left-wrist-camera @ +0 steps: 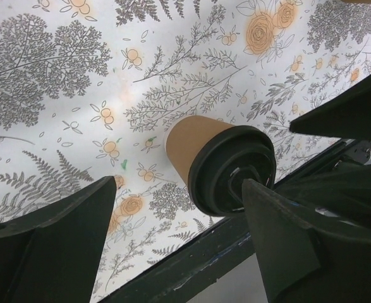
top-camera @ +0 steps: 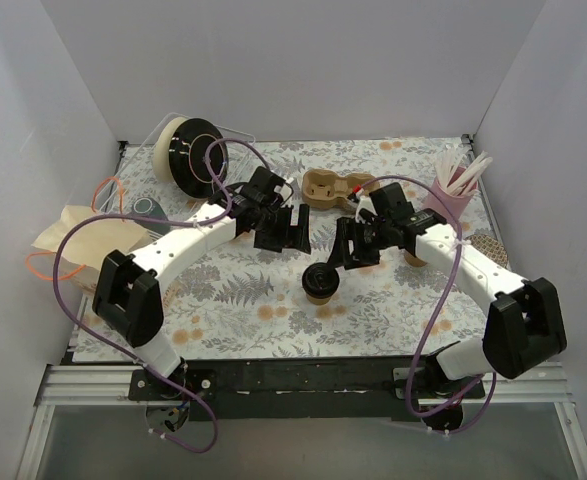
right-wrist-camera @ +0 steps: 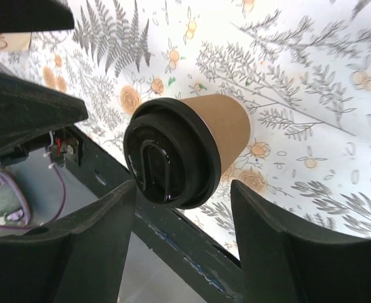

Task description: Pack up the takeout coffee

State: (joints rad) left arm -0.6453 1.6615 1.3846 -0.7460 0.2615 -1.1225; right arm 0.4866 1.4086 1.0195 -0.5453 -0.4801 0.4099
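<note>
One floral table (top-camera: 273, 325) carries one paper bag (top-camera: 78, 238) at its left edge, one dish rack with plates in the far left corner, one cardboard cup carrier (top-camera: 330, 190) mid far edge, and one pink straw cup (top-camera: 451, 203) at the right. The single takeout coffee (top-camera: 320, 282) stands upright mid-table. Between the coffee and the carrier hang the left gripper (top-camera: 284, 240) and right gripper (top-camera: 357, 255), fingers apart, empty.

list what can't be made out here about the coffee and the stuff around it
- What is in the takeout coffee: its black lid covers it in every view.
- Lid's edge, left wrist view: cut off by a finger of the left end effector.
- Cup carrier, top view: partly behind the right arm.
- Brown item under that arm: too little shows to name.
</note>
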